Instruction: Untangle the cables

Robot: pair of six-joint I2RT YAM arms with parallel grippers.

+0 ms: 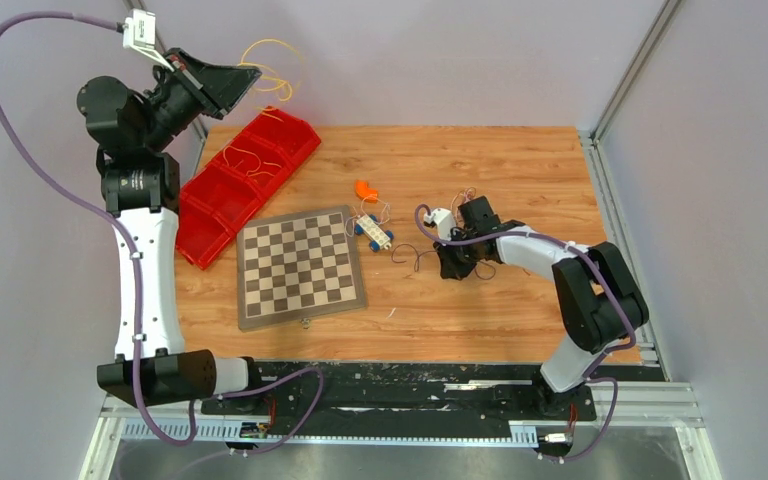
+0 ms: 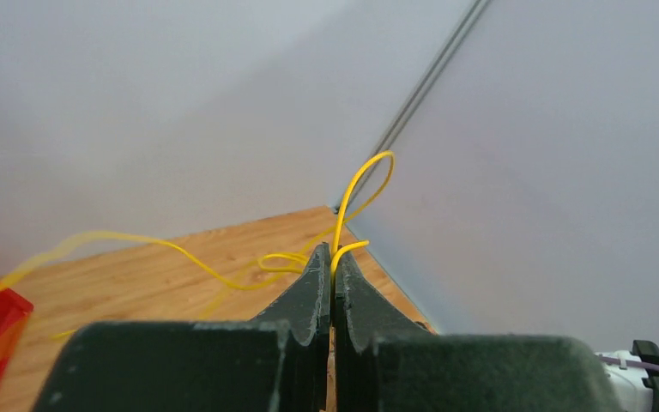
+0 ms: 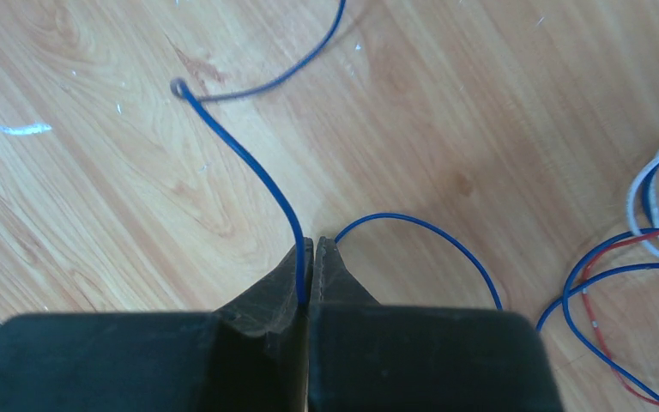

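Left arm (image 1: 150, 270) raised high, left fingers (image 2: 311, 290) clamped, right arm (image 1: 538, 250) low, right fingers (image 3: 285, 290) clamped

The left arm (image 1: 148, 270) and right arm (image 1: 535, 250) are wearing smooth white shells over their long links and matte black housings at the joints, each is carrying a thick lilac hose (image 1: 60, 15) along its length, and their dark, wedge-shaped fingers (image 2: 305, 296) are tapering to narrow tips.

Left cable (image 2: 365, 176): bright yellow, you see.
Right cable (image 3: 249, 159): blue.
Loose strands (image 3: 637, 190): red, white, more blue.
Your left fingers (image 2: 305, 300), right fingers (image 3: 283, 292): black.
Bins (image 1: 245, 180): red.
Board (image 1: 300, 265): brown-and-cream checks.
Desk (image 1: 480, 160): warm wood grain.
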